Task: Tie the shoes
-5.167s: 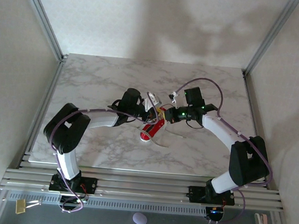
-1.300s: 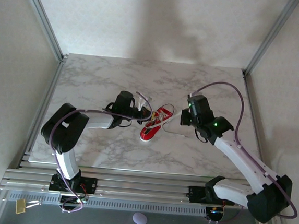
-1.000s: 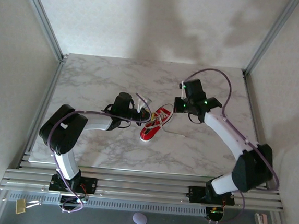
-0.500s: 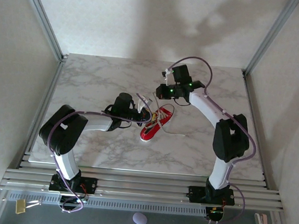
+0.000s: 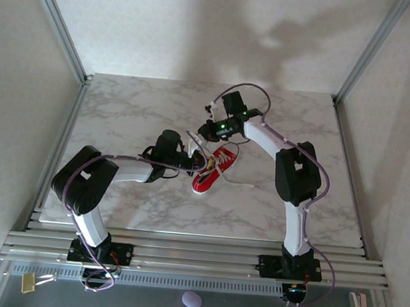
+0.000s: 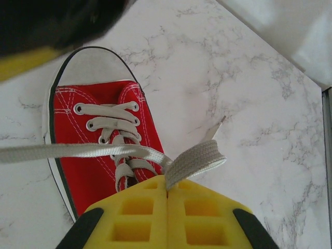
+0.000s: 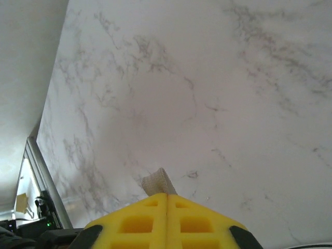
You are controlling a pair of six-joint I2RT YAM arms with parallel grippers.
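Note:
A small red sneaker (image 5: 214, 170) with white laces lies mid-table, toe toward the back edge. In the left wrist view the sneaker (image 6: 98, 150) sits just beyond my left gripper (image 6: 167, 179), whose yellow jaws are shut on a folded loop of white lace (image 6: 199, 155). A second lace strand (image 6: 52, 152) stretches taut off to the left. My left gripper (image 5: 195, 153) sits at the shoe's left side. My right gripper (image 5: 207, 130) hovers behind and left of the shoe's toe. Its jaws (image 7: 167, 196) are shut on a short end of lace (image 7: 158, 182) above the marble.
The marble tabletop (image 5: 137, 112) has bare room on all sides of the shoe. Metal frame posts (image 5: 58, 26) and white walls close in the left, right and back. A loose lace end (image 5: 242, 182) trails on the table right of the shoe.
My right arm has swung from the shoe's right side leftward and back, to behind and left of the toe, with the lace. The left arm has stayed almost still, holding its loop.

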